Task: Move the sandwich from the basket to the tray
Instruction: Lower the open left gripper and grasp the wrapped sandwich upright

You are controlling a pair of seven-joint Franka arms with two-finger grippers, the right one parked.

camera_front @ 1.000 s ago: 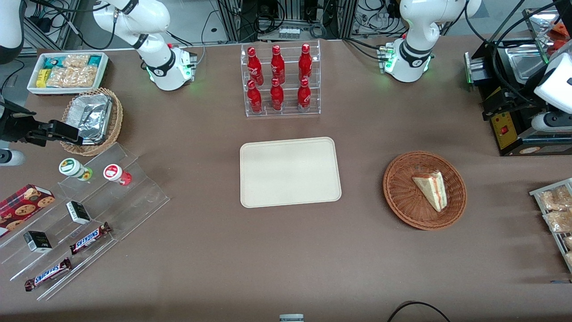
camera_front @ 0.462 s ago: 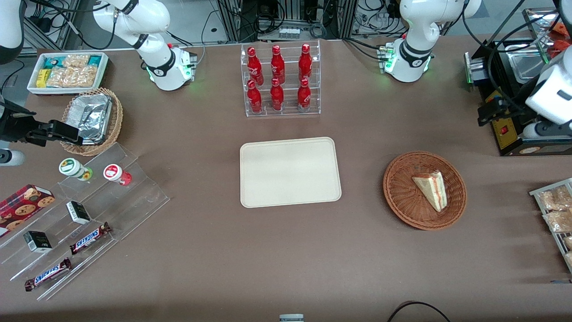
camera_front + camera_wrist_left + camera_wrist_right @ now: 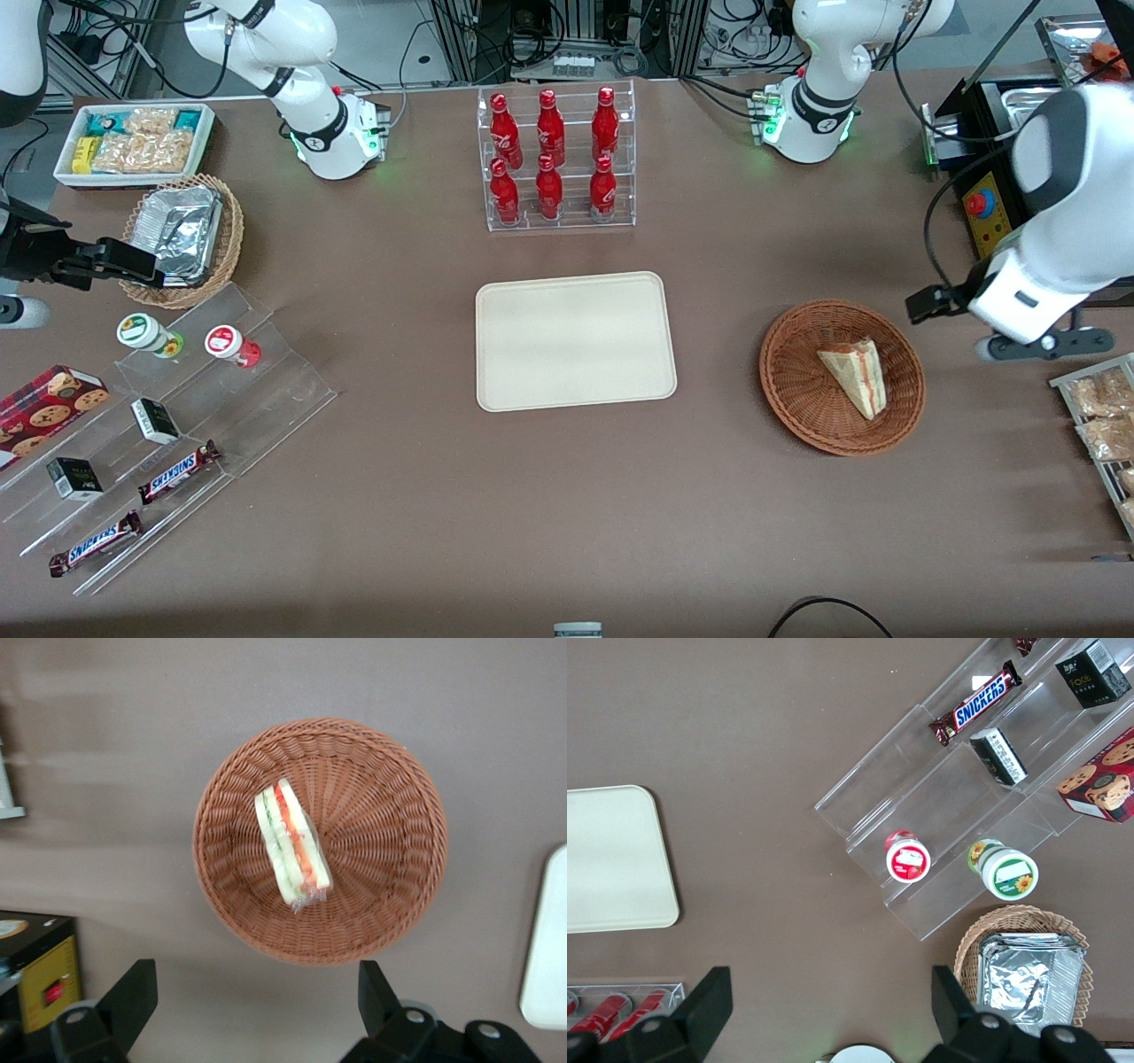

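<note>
The sandwich (image 3: pixel 855 377), a pale wedge with red and green filling, lies in the round reddish-brown basket (image 3: pixel 788 390). The cream tray (image 3: pixel 576 341) lies flat at mid-table, apart from the basket, with nothing on it. My left gripper (image 3: pixel 1045 341) hangs high above the table beside the basket, toward the working arm's end. In the left wrist view the gripper (image 3: pixel 257 1010) is open and empty, its fingers (image 3: pixel 133 997) wide apart over bare tabletop just outside the basket (image 3: pixel 381 797). The sandwich (image 3: pixel 291 849) and a tray corner (image 3: pixel 545 948) show there too.
A clear rack of red bottles (image 3: pixel 554 159) stands farther from the front camera than the tray. A black machine with a red button (image 3: pixel 983 213) and a rack of bagged snacks (image 3: pixel 1103 416) flank the gripper. Acrylic snack shelves (image 3: pixel 177 416) lie toward the parked arm's end.
The left arm has swung down from over the black machine toward the basket, nearer the front camera. The sandwich, basket and tray have not moved.
</note>
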